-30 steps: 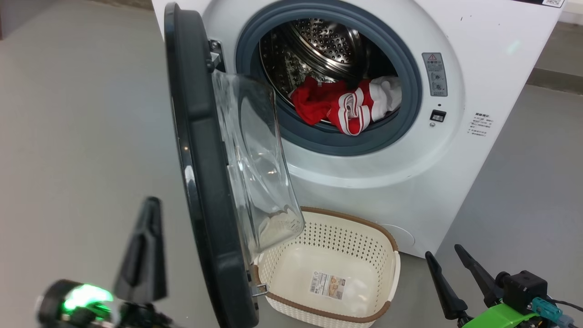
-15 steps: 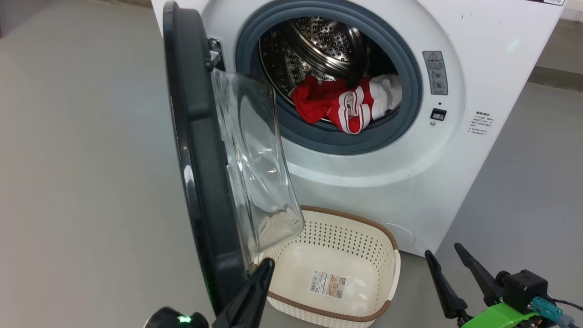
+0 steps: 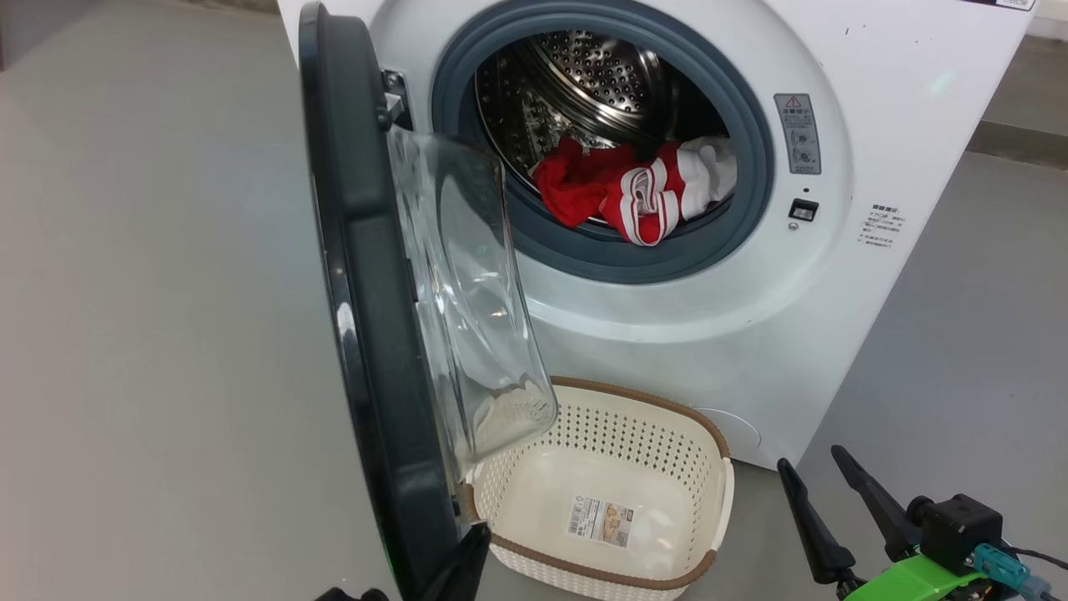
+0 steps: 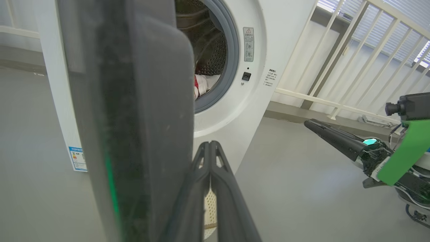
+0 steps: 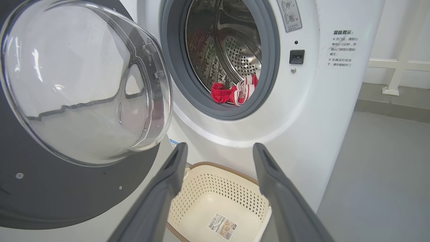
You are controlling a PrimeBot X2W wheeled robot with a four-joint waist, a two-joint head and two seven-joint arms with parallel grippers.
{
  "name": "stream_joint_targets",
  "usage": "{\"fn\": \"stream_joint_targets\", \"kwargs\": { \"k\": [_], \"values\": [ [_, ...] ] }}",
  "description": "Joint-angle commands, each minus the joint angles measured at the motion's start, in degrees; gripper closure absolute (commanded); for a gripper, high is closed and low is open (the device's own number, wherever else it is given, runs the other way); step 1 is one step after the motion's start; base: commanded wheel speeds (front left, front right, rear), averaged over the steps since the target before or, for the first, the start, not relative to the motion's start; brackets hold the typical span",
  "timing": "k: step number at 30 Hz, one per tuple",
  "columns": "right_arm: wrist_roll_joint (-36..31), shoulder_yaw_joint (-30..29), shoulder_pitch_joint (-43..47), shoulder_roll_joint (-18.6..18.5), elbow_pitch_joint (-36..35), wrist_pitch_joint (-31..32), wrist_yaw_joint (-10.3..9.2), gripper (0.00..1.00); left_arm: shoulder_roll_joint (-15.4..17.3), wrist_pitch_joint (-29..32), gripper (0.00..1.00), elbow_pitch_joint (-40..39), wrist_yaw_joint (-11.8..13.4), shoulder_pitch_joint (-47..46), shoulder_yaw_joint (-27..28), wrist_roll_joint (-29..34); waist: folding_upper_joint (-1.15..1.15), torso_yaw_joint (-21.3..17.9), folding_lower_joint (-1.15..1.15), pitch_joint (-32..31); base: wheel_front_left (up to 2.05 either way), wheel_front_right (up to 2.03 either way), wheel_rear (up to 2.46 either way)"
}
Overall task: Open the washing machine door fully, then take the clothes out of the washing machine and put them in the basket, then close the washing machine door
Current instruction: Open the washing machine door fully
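Observation:
The washing machine [image 3: 776,334] is a white front-loader. Its door [image 3: 359,292] stands swung out, edge-on to my head view, with the glass bowl [image 3: 476,309] facing the drum. The red and white clothes [image 3: 634,188] lie at the drum's front lip, also visible as clothes [image 5: 231,94]. The cream basket [image 3: 659,405] sits empty on the floor below the opening. My left gripper [image 3: 476,538] is shut and empty, low beside the door's bottom inner edge; in the left wrist view the left gripper [image 4: 210,148] lies right of the door rim [image 4: 134,117]. My right gripper [image 3: 822,480] hangs open at the lower right.
Grey floor [image 3: 150,334] spreads to the left of the door and to the right of the machine. A white railing [image 4: 352,50] runs behind the machine on its right side. In the right wrist view the open fingers [image 5: 174,168] frame the basket [image 5: 201,215].
My shut left gripper crossed from the door's outer left side to the inner right side of its lower end and sank lower in view. The door and right gripper stayed put.

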Motion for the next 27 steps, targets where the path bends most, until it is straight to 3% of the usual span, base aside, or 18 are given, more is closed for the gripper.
{"fn": "stream_joint_targets", "kwargs": {
  "k": [1, 17, 20, 23, 27],
  "values": [
    [0.31, 1.52, -1.43, -0.85, -1.57, -0.7, 0.09, 0.0, 0.05, -0.25, 1.0, -1.15, 0.51, -1.41, 1.94, -0.35, 0.0, 0.01, 0.0, 0.01, 0.0, 0.0, 0.0],
    [0.42, 2.15, -1.49, -0.63, -1.71, -0.7, 0.09, 0.0, 2.05, -1.75, 1.0, -0.12, 5.47, -0.49, 9.3, -2.56, 0.0, 0.54, 0.0, 0.39, 0.0, 0.0, 0.0],
    [0.27, 2.04, -1.67, -0.54, -1.83, -0.7, 0.09, 0.0, 2.99, -2.12, 1.0, -0.29, 6.78, -0.29, 11.63, -2.9, 0.0, 0.75, 0.0, 0.62, 0.0, 0.0, 0.0],
    [-0.04, 1.93, -1.98, -0.45, -1.97, -0.7, 0.09, 0.0, 6.0, -2.48, 1.0, -0.51, 9.14, -1.9, 17.13, -3.4, 0.0, 1.34, 0.0, 1.46, 0.0, 0.0, 0.0],
    [-0.27, 2.19, -2.3, -0.6, -2.15, -0.7, 0.09, 0.0, 7.36, -2.72, 1.0, 0.87, 9.9, -3.17, 19.94, -4.24, 0.0, 1.25, 0.0, 1.95, 0.0, 0.0, 0.0]
  ]
}}
